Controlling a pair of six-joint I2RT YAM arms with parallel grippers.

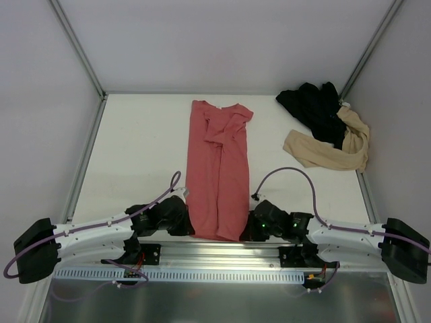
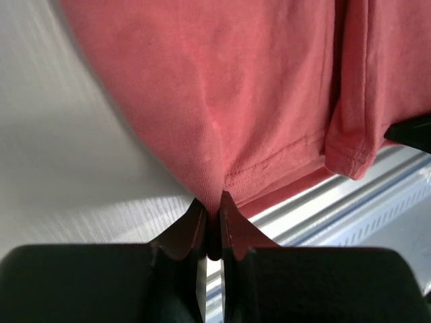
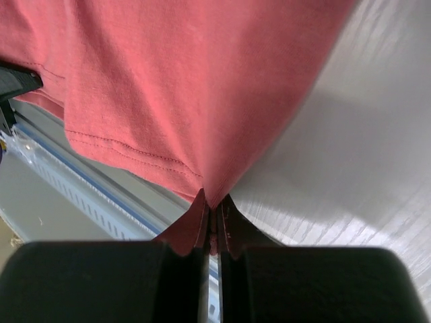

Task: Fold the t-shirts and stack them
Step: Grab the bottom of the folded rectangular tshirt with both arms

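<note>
Left gripper [image 2: 213, 214] and right gripper [image 3: 214, 210] low, pinching coral-red t-shirt [image 1: 219, 171] hem corners

A long coral-red t-shirt [image 1: 219, 168] is laid down the middle of the table [image 1: 135, 148] from 12 to 6 o'clock. Bare surface is left at 9 o'clock. At 2 o'clock the way is blocked by a black t-shirt [image 1: 313, 108] and a beige t-shirt [image 1: 323, 151] heaped together.
</note>
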